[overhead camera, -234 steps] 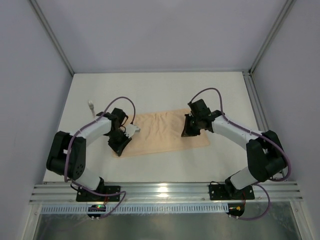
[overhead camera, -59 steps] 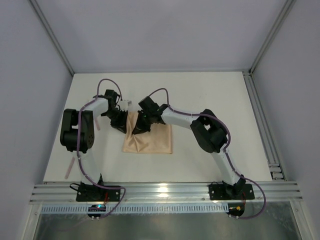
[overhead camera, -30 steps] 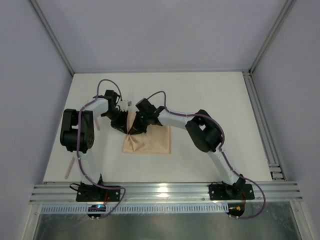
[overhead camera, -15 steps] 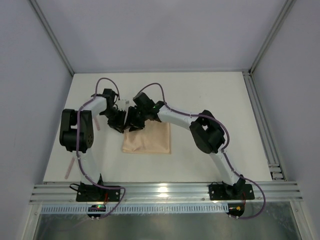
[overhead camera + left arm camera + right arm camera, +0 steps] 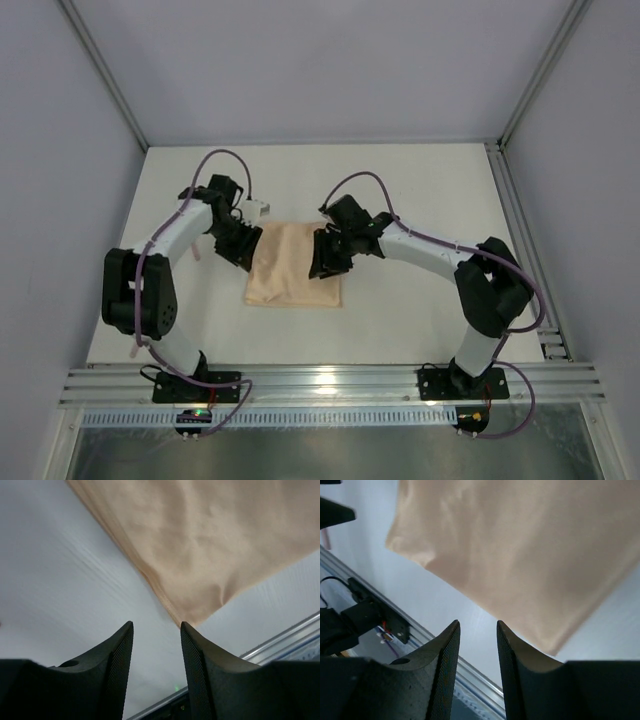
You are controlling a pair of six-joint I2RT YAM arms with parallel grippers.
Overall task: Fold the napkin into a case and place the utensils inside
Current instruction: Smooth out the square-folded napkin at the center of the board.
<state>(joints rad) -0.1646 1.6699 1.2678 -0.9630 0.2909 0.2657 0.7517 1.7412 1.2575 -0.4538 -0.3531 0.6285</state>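
Peach-orange napkin (image 5: pixel 290 272) lying folded into rectangle on white counter (image 5: pixel 410 190), centre of top view. Left hand (image 5: pixel 244 256) hovering at its left edge, fingers standing apart, gripping nothing; cloth corner showing just beyond fingertips in left wrist view. Right hand (image 5: pixel 320 266) hanging over right edge, fingers likewise apart, empty.

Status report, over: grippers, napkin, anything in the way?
Left gripper open, empty, by near-left corner of napkin. Right gripper open, empty, over its right edge. Napkin folded flat, nothing lying on it.
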